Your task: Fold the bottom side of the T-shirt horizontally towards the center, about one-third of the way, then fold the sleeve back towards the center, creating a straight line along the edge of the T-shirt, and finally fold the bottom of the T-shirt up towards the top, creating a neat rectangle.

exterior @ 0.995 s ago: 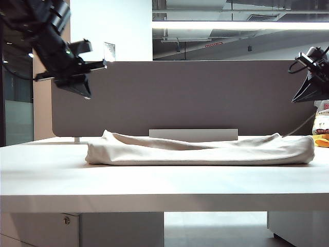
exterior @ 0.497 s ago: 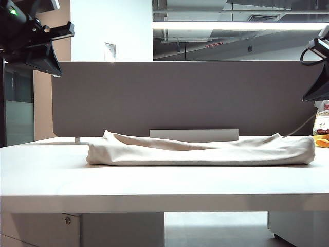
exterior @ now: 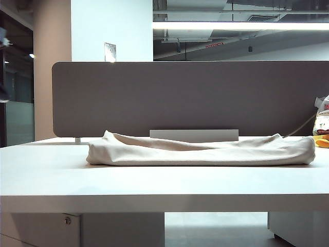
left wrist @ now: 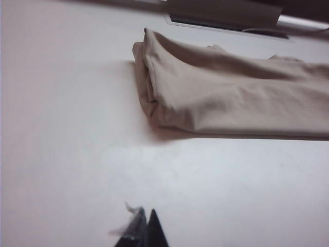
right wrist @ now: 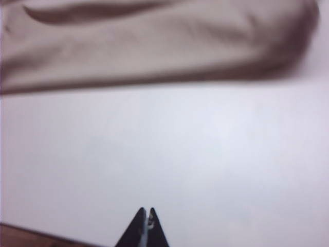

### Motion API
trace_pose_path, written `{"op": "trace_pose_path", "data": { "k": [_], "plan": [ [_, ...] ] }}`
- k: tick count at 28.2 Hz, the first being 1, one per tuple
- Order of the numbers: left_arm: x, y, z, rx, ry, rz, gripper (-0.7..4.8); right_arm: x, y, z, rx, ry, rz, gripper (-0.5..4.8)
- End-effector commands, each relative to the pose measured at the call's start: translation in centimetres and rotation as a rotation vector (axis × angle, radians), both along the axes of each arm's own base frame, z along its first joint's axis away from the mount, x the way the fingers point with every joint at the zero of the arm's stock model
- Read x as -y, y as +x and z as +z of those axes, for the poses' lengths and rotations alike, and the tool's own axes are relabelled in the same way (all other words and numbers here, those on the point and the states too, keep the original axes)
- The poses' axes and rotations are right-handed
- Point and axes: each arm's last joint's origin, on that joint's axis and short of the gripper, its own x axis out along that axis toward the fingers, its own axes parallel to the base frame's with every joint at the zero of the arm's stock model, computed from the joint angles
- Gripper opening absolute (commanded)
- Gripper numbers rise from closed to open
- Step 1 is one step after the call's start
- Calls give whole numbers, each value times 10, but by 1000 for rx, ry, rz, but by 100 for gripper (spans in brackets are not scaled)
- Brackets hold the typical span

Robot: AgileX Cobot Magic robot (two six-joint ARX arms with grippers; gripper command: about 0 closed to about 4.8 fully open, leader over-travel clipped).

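The beige T-shirt [exterior: 200, 150] lies folded into a long, narrow bundle across the middle of the white table [exterior: 154, 185]. Its folded end [left wrist: 154, 87] shows in the left wrist view, its other rounded end [right wrist: 288, 36] in the right wrist view. My left gripper [left wrist: 145, 213] is shut and empty, held above bare table well away from the shirt. My right gripper [right wrist: 146, 211] is also shut and empty, over bare table short of the shirt's long edge. Neither gripper appears in the exterior view. The hem cannot be made out.
A grey partition [exterior: 185, 98] stands behind the table, with a pale bar [exterior: 194, 134] at its foot. Yellow-and-white items [exterior: 322, 128] sit at the far right edge. The table's brown edge [right wrist: 31, 234] shows near the right gripper.
Both arms have pulled back out of the exterior view, the left one off to the left, the right one off to the right. The shirt has not moved.
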Motion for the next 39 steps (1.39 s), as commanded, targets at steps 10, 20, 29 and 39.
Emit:
{"op": "trace_pose_path", "data": {
  "k": [10,20,29,39],
  "plan": [
    [-9,-29,-41,-29,-28,29,-5,1,-28,-20,78,-34,-60,-6],
    [-9,-29,-40,-16,-31,30,-5,2,-28,-21,70,-41,-66,-5],
    [-11,-29,-40,26,122,51,-5,2,-28,-21,70,-41,-66,-5],
    [-36,-35,-43,151,155,159,-5,2,-28,-21,70,-41,-67,-5]
  ]
}}
